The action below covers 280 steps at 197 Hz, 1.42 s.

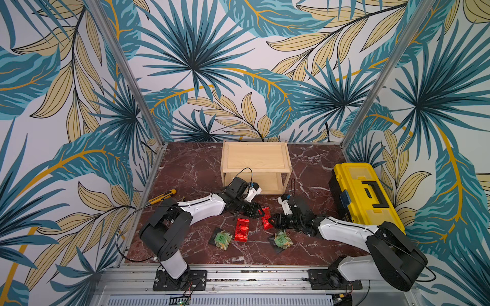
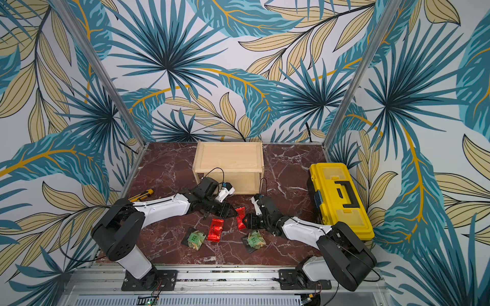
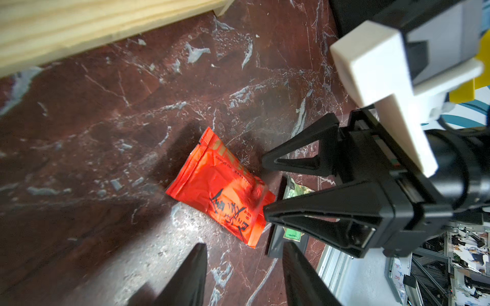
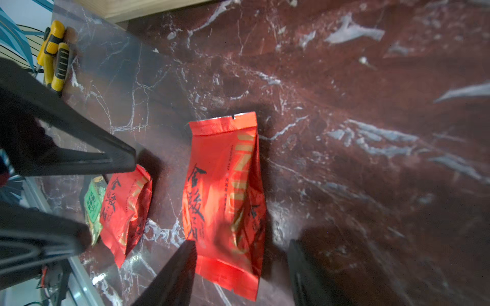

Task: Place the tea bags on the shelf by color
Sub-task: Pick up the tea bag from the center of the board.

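On the red tea bag (image 4: 225, 190) lying closest to my right wrist, I read black brush characters running along its face: 金骏, then a third in shadow that looks like 眉. Beside them runs a line of gold capitals that begins JIN; the later letters are lost in the crumpled foil. A thin row of fine print sits between the two, too small for me to read. The second red tea bag (image 4: 124, 209) carries the same black 金骏. The green tea bag (image 4: 92, 201) bears a green label of tiny marks, none legible.
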Tool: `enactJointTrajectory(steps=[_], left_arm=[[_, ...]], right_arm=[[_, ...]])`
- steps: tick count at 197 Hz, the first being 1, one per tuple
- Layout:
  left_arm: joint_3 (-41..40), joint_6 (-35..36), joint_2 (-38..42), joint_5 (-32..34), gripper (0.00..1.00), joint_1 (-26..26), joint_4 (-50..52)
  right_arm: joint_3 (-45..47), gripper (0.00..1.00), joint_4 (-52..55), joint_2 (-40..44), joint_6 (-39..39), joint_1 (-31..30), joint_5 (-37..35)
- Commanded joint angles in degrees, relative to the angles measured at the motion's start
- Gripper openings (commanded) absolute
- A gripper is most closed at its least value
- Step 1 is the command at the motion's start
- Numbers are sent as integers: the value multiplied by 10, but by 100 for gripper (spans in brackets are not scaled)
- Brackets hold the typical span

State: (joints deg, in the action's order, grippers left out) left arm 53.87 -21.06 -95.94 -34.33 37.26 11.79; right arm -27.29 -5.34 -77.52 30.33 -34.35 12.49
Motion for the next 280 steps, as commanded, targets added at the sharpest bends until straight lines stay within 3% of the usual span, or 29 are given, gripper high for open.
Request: enactJointTrajectory(steps=[1,53,90,139,202,280], left_arm=[[-19,-1,32,1,50,-9,-6],[-36,-6,93,29,51,-28,12],[-51,-21,146,65,53,-51,29],[-58,-17,168,78,57,-61,36],[-67,-14,168,74,57,-63,36],[-66,-12,171,76,58,-63,36]], right_arm=[[-12,66,65,33,-20,-18,-76],[-87,84,166,11,-27,-113,-246],[-151,85,205,-59,-19,-163,-298],[-209,85,247,-132,-1,-185,-342],[-228,70,245,-188,17,-198,-360],[-217,52,237,-166,20,-198,-372]])
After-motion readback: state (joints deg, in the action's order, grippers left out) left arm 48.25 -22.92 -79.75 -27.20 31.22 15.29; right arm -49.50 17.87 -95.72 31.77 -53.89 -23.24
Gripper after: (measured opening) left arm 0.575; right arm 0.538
